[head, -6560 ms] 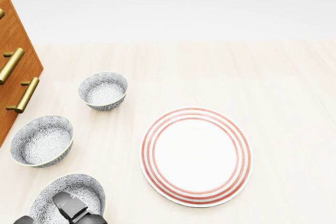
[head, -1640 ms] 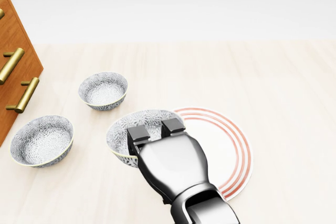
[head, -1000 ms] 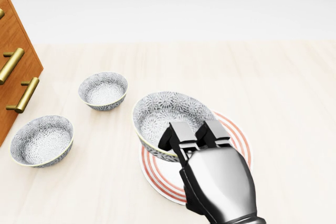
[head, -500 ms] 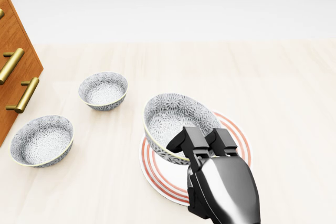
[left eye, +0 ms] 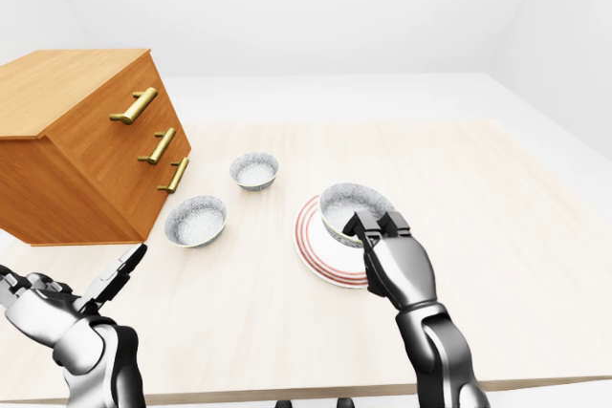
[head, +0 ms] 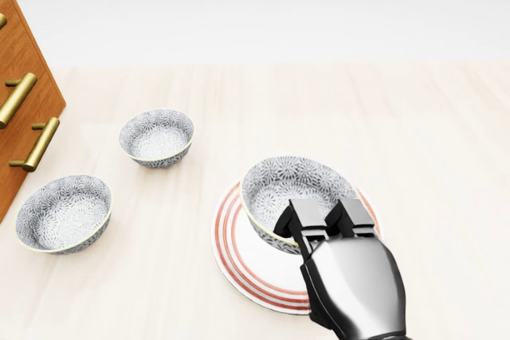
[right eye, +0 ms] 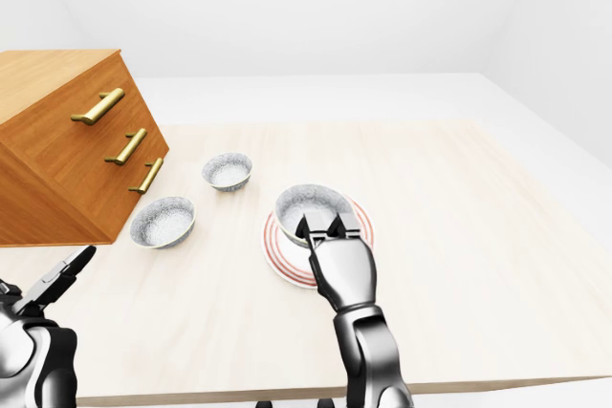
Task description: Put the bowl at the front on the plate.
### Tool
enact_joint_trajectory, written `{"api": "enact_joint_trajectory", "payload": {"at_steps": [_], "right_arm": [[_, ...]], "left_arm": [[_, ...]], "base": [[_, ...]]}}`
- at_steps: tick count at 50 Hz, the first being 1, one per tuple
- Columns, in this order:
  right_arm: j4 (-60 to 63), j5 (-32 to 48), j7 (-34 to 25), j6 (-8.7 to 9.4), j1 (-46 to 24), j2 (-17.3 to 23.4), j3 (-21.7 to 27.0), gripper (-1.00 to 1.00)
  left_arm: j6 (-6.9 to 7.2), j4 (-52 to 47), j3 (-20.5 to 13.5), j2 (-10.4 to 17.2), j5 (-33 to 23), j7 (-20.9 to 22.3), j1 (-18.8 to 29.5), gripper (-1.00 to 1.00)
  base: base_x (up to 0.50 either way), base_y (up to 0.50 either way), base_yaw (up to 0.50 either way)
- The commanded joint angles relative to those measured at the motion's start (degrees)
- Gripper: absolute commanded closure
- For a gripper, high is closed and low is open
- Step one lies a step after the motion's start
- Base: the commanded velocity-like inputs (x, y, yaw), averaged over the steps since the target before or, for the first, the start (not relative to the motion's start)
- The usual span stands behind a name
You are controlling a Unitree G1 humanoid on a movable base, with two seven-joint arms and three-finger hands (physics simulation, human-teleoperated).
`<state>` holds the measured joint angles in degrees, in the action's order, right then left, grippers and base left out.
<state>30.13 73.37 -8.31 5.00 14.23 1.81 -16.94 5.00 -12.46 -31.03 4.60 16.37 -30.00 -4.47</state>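
Right hand [head: 355, 276]: closed on the bowl [head: 291, 185]. Two dark fingers [head: 307, 216] hook over the rim on the side nearest me, tips inside the bowl. The thumb is hidden behind the bowl wall, so I read the grip from the fingers alone. In the head view the hand sits directly below the bowl, right of centre, with the forearm running off the bottom edge.

Bowl position: over the plate [head: 231, 256], towards its upper right part. The plate's red rings show on the left and along the bottom; the bowl and my hand cover the right side. The bowl looks roughly upright, opening up, patterned inside visible. I cannot tell from any view whether its foot touches the plate or is just above it.

Left hand [left eye: 76, 295]: bottom left of the left-eye view, fingers stretched out, holding nothing, well apart from bowl and plate.

Other items on the table [head: 414, 133]: a small bowl [head: 157, 137] up and left of the plate, and a second bowl [head: 64, 212] further left and lower. Both are apart from the plate and from each other. A wooden drawer unit [left eye: 86, 150] with brass handles [head: 17, 98] stands at the left edge, near the second bowl.
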Motion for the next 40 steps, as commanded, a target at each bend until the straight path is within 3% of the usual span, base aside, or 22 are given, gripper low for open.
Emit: {"api": "enact_joint_trajectory", "payload": {"at_steps": [1,6,24,40], "right_arm": [[-0.37,11.81,-3.37,0.0,-0.37,-0.49,4.81,1.0],[-3.97,16.99,-1.6,0.0,-1.8,-1.61,4.92,1.0],[-14.72,21.74,1.07,0.0,-9.47,-3.91,3.64,1.0],[-18.37,16.85,5.71,0.0,-9.59,-4.14,3.31,1.0]], "left_arm": [[0.0,-0.52,-0.15,-0.03,-0.01,0.0,-0.1,-1.0],[0.0,0.87,0.23,0.05,-0.37,0.0,0.27,-1.0],[0.0,0.95,0.24,0.12,-0.07,0.0,0.21,-1.0],[0.0,-0.33,-0.02,-0.02,0.08,0.0,-0.19,-1.0]], "base": [[0.0,0.0,0.0],[0.0,0.0,0.0],[0.0,0.0,0.0],[0.0,0.0,0.0]]}}
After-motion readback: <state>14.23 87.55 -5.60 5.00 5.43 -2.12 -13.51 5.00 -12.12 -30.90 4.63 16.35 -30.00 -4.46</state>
